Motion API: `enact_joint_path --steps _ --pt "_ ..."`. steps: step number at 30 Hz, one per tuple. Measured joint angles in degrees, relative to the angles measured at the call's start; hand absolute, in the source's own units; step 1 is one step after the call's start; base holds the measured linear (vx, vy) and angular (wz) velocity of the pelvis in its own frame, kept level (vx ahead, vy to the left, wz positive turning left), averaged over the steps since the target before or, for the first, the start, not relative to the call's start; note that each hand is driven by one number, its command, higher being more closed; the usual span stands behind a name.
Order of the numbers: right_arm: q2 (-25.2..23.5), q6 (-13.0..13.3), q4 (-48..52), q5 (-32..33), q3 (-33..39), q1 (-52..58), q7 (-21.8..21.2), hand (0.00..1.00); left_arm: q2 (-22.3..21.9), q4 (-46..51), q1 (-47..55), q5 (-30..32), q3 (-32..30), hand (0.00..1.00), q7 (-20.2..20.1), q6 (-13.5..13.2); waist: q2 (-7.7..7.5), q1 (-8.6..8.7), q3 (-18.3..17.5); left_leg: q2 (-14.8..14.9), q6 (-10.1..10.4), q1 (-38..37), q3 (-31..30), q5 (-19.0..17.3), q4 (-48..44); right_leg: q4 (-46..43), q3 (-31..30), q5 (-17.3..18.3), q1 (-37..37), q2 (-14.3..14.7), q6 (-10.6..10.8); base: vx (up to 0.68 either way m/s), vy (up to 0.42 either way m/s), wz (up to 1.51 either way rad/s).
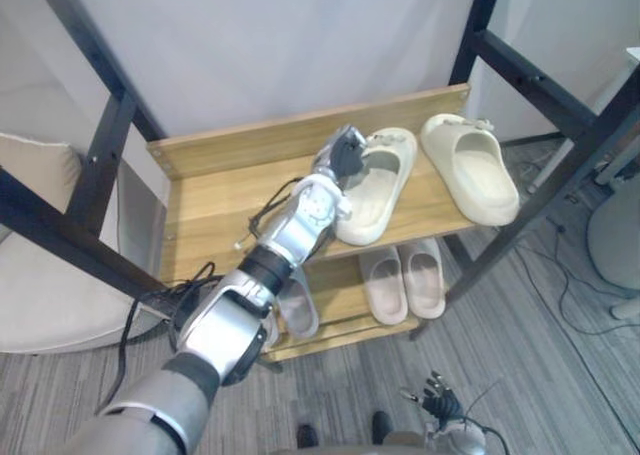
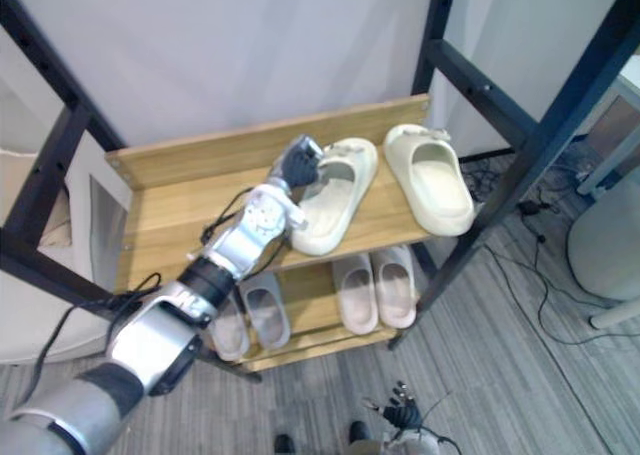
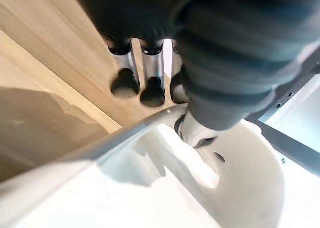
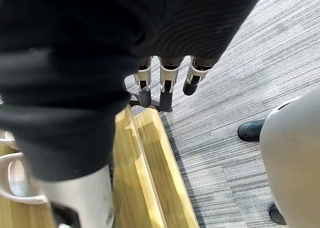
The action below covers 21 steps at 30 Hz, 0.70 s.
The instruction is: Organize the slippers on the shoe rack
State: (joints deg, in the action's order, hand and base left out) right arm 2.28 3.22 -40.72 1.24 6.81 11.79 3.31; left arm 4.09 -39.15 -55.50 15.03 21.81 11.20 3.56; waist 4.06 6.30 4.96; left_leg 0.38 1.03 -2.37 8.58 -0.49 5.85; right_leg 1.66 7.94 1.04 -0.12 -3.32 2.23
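On the top shelf of the wooden shoe rack (image 1: 210, 190) lie two cream slippers. The left cream slipper (image 1: 378, 190) lies askew, one end over the shelf's front edge. My left hand (image 1: 340, 158) is at its far left rim: in the left wrist view the fingers (image 3: 152, 90) reach past the rim over the wood and the thumb (image 3: 192, 130) presses inside, pinching the slipper (image 3: 240, 168). The right cream slipper (image 1: 472, 167) rests apart at the shelf's right end. My right hand (image 1: 440, 400) hangs low near the floor, its fingers (image 4: 162, 82) relaxed and holding nothing.
The lower shelf holds a pinkish pair (image 1: 405, 280) and grey slippers (image 2: 250, 320). Black slanted frame bars (image 1: 540, 80) flank the rack on both sides. A beige cushion (image 1: 40, 245) sits to the left, and a white rounded object (image 1: 615, 235) to the right on the grey carpet.
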Motion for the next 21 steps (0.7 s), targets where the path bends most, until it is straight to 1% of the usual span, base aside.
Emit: enact_joint_path --steps 2,4,13,17,21 --pt "-0.01 0.0 0.06 0.0 0.0 0.04 0.05 0.0 -0.39 0.0 -0.02 0.0 -0.13 0.0 0.15 0.27 0.0 0.0 0.0 -0.03 0.0 0.0 0.0 0.0 0.0 -0.09 0.02 0.1 0.0 -0.05 0.1 0.0 0.0 0.0" --pt "-0.02 -0.01 0.41 0.0 -0.01 0.09 0.06 0.0 -0.75 0.02 -0.05 -0.06 -0.62 0.0 1.12 0.63 0.0 0.0 0.0 -0.05 0.0 0.03 -0.05 -0.01 0.0 -0.29 0.14 0.31 -0.07 -0.11 0.12 0.0 0.002 0.02" --pt "0.02 -0.35 1.38 -0.01 0.0 0.43 0.08 0.0 -0.87 0.5 -0.14 -1.48 -0.68 0.0 2.19 0.66 0.32 -0.01 0.1 -0.04 0.0 0.18 -0.49 0.0 0.0 -0.29 0.65 0.39 -0.04 -0.12 0.1 0.0 -0.001 0.01" --pt "0.07 -0.35 1.26 -0.01 -0.03 0.43 0.09 0.0 -0.78 4.14 -0.14 -2.87 -0.74 0.0 2.29 0.59 0.37 -0.1 0.07 -0.11 -0.01 0.21 -1.42 0.01 -0.03 -0.42 1.28 0.7 0.22 -0.17 0.03 0.0 -0.002 0.09" --pt "0.11 -0.35 0.99 -0.01 -0.07 0.43 0.1 0.0 -0.55 6.45 -0.12 -4.3 -2.09 0.0 2.41 0.44 0.47 -0.18 0.03 -0.12 -0.01 0.29 -1.71 0.02 -0.16 -0.41 1.72 0.79 0.35 -0.18 0.01 0.0 -0.003 0.06"
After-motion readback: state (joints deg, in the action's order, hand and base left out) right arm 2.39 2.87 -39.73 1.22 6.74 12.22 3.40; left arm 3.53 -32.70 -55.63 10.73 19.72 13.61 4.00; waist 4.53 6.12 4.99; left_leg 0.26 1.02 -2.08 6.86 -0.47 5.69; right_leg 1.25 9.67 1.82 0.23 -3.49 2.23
